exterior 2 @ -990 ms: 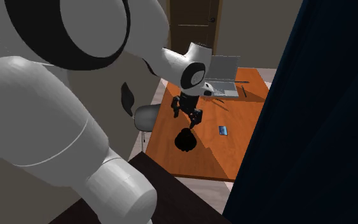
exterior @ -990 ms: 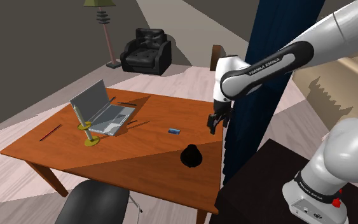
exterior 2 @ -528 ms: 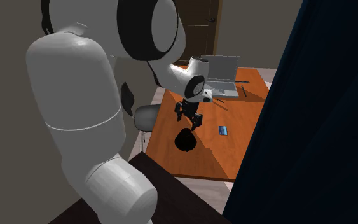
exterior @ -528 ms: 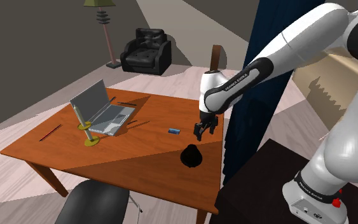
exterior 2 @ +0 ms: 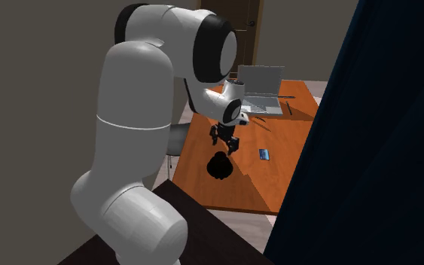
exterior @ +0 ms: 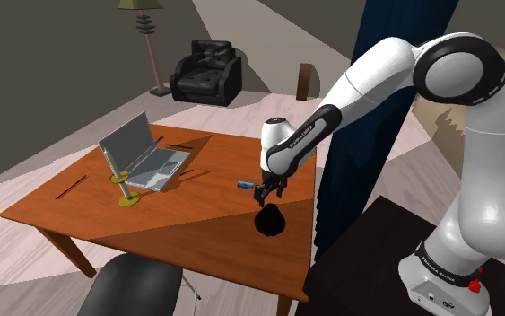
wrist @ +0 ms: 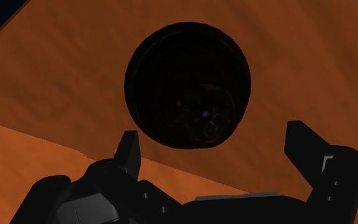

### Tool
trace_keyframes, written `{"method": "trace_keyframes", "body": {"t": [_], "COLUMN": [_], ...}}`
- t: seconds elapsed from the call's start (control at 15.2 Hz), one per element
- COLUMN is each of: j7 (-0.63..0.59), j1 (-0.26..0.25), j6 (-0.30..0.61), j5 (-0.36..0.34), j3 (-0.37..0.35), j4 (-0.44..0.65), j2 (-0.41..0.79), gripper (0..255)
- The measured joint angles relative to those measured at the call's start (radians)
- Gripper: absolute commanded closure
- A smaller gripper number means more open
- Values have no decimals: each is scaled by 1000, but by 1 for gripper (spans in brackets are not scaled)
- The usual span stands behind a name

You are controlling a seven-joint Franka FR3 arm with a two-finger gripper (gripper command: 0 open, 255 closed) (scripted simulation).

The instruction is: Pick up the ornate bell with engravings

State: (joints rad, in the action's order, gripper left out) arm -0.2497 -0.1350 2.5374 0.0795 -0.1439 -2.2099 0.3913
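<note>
Over the last second the arm (exterior: 358, 81) has been swung in from beside the dark blue curtain (exterior: 340, 202) and lowered. The gripper (exterior: 265, 190) is now brought just above the bell (exterior: 269, 220), where a second ago it was held higher and off toward the shoulder view's right. The bell, drawn almost wholly black, stands on the desk (exterior: 178, 224) near the edge closest to the stand, well apart from the laptop (exterior: 143, 157). In the wrist view the bell (wrist: 187, 83) is seen from above as a dark round shape. The fingers (wrist: 128, 153) are spread wide to either side of it, with nothing touched or held. The approach is judged nearly done; a further descent and a closing are what remain. No engravings can be made out. A line of lettering is carried on the forearm, probably the maker's name, but it cannot be read with certainty.
</note>
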Motion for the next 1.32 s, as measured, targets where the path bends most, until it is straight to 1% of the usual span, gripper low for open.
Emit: {"method": "trace_keyframes", "body": {"t": [0.53, 0.59, 1.32], "j7": [-5, -4, -4], "j1": [-11, -11, -11], "j6": [83, 87, 87], "j5": [-12, -12, -12], "j3": [9, 9, 9], "j4": [25, 25, 25], "j2": [106, 111, 109], "gripper": [0, 255, 255]}}
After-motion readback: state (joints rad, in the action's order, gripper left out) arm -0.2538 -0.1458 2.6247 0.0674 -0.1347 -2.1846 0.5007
